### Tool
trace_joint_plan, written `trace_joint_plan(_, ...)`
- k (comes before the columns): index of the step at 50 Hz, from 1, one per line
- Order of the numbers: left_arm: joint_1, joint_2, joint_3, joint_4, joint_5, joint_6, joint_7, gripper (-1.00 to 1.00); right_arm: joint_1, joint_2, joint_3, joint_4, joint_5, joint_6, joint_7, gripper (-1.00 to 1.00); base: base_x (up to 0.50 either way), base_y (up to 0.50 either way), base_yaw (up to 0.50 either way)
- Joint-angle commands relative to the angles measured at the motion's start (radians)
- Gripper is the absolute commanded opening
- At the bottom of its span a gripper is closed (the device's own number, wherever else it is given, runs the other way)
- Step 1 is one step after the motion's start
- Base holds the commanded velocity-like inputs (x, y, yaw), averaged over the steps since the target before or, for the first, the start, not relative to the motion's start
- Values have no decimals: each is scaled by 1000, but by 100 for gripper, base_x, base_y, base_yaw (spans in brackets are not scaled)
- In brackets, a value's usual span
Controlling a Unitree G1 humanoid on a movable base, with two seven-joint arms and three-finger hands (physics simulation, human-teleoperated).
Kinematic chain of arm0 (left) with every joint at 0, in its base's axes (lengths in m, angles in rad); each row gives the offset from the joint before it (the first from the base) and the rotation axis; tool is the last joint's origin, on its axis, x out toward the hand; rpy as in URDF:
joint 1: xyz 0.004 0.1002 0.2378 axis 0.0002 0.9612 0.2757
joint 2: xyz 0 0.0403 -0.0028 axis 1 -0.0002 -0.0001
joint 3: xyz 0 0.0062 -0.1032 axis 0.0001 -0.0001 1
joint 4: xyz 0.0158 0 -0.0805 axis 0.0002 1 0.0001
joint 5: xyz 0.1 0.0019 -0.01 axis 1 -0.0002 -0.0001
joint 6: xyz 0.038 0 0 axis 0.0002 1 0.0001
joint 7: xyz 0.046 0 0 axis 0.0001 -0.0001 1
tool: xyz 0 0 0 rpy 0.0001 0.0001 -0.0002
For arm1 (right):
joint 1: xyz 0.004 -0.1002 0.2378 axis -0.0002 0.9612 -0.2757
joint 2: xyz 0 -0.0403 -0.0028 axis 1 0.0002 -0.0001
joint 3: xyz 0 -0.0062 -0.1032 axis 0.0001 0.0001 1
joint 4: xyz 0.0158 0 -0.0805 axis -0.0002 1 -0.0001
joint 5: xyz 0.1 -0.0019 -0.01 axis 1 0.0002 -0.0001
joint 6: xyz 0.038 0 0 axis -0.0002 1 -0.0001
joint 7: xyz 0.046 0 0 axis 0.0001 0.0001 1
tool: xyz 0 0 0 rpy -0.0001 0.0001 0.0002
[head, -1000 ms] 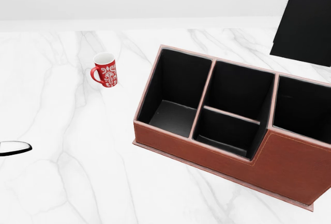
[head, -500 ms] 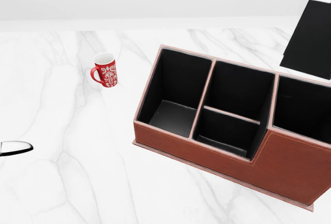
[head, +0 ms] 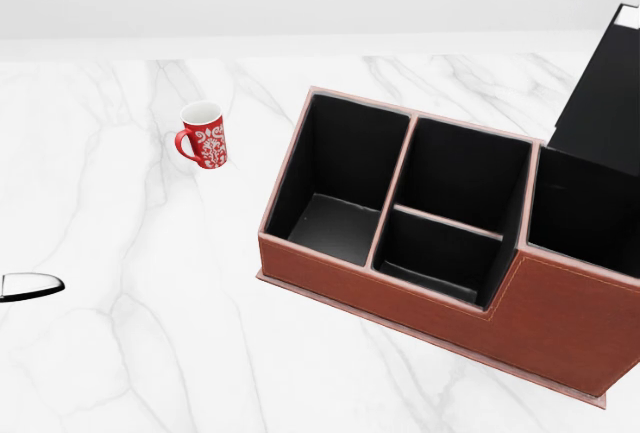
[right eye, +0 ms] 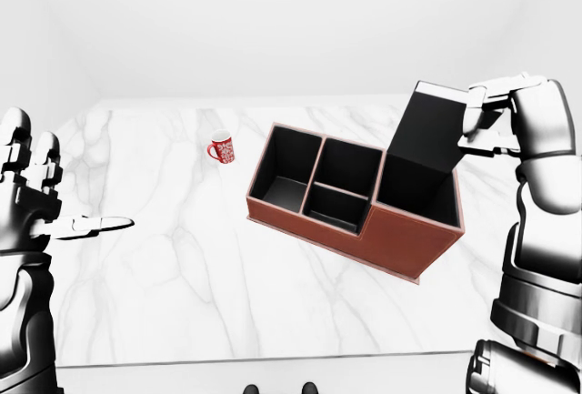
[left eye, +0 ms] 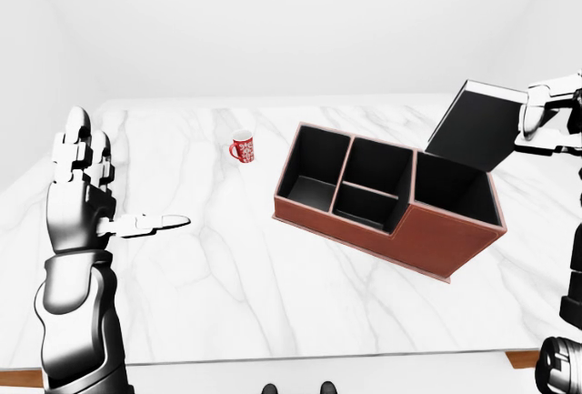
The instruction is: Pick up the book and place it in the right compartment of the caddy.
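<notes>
A black book [right eye: 426, 128] with white page edges hangs tilted in my right hand [right eye: 485, 117], whose fingers are shut on its upper right edge. The book's lower edge sits right over the right compartment [head: 585, 208] of the brown caddy [head: 400, 291]; I cannot tell whether it touches the rim. The caddy has black-lined compartments and stands at an angle on the white marble table [left eye: 227, 276]. My left hand [left eye: 123, 192] stays open far to the left, fingers up and thumb out, holding nothing.
A red mug [head: 205, 135] with a white pattern stands to the left of the caddy, toward the top of the table. The table's near edge [left eye: 300, 356] runs along the bottom of the eye views.
In the head view the book has come down and to the right, from above the caddy to the right compartment's rim. The left hand, the mug and the caddy have stayed put.
</notes>
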Motion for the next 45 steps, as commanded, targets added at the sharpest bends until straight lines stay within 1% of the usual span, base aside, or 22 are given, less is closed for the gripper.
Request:
trace_joint_plan(1, 1, 0, 1, -4, 0, 0, 0, 100, 3, 4, -14, -14, -38, 0, -26, -100, 0, 0, 0)
trace_joint_plan(45, 0, -2, -2, -4, 4, 0, 0, 100, 68, 37, -29, -6, -58, 0, -24, -100, 0, 0, 0)
